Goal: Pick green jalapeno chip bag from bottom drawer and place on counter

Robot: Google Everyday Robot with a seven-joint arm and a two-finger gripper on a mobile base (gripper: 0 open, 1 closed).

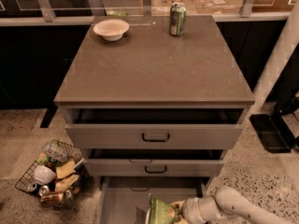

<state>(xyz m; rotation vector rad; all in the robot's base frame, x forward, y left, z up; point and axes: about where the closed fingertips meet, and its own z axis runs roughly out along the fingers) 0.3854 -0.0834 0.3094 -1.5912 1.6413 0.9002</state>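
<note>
The green jalapeno chip bag (160, 212) is held up over the open bottom drawer (122, 199), at the lower edge of the camera view. My gripper (175, 210) reaches in from the lower right and is shut on the bag's right side. The arm (233, 204) runs off to the right. The counter (154, 64) is the grey-brown top of the cabinet above.
A white bowl (111, 29) and a green soda can (177, 18) stand at the back of the counter. The two upper drawers (154, 135) are partly pulled out above the gripper. A wire basket of trash (51, 174) sits on the floor at left.
</note>
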